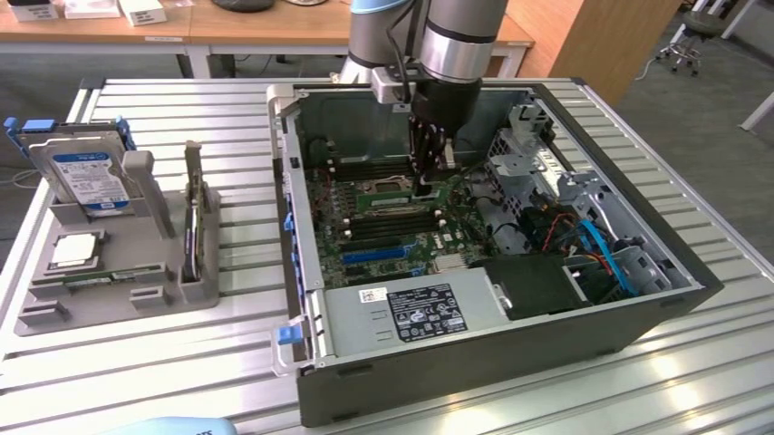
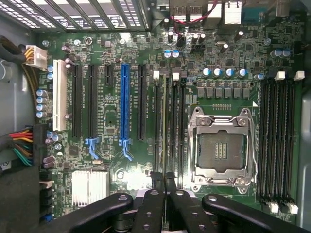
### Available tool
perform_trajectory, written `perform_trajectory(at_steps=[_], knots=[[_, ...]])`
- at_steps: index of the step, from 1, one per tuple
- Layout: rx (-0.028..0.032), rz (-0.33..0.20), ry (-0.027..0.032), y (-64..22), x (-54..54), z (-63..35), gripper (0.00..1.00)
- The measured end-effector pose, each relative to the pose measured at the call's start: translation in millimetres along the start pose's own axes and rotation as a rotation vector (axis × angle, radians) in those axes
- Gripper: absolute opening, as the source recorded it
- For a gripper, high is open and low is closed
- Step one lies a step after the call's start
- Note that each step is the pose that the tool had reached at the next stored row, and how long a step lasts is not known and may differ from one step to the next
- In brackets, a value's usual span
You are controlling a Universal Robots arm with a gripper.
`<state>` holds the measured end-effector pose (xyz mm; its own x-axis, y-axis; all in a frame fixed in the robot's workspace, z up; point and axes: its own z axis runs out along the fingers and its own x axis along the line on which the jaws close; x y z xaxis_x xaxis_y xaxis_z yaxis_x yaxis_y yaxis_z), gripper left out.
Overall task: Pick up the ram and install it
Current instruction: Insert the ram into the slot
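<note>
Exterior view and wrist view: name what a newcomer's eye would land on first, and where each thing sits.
The open computer case takes the exterior view's middle, the arm reaching into it with its gripper shut low over the motherboard. In the wrist view the metal-framed processor socket stands out beside the black memory slots. On the exterior view's left, a blue-labelled hard drive stands in a grey tray.

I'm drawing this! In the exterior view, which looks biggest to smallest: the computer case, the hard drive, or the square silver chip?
computer case, clearly largest
hard drive
square silver chip, smallest
</note>
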<state>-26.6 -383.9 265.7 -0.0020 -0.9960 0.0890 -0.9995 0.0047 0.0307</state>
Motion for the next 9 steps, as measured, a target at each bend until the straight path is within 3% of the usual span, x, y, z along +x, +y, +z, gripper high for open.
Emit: perform_trajectory(at_steps=[3, 9], knots=[[-0.0001, 0.0, -0.0067, 0.1, 0.4, 0.0, 0.12], [0.0, 0.0, -0.0075, 0.0, 0.5, 0.0, 0.12]])
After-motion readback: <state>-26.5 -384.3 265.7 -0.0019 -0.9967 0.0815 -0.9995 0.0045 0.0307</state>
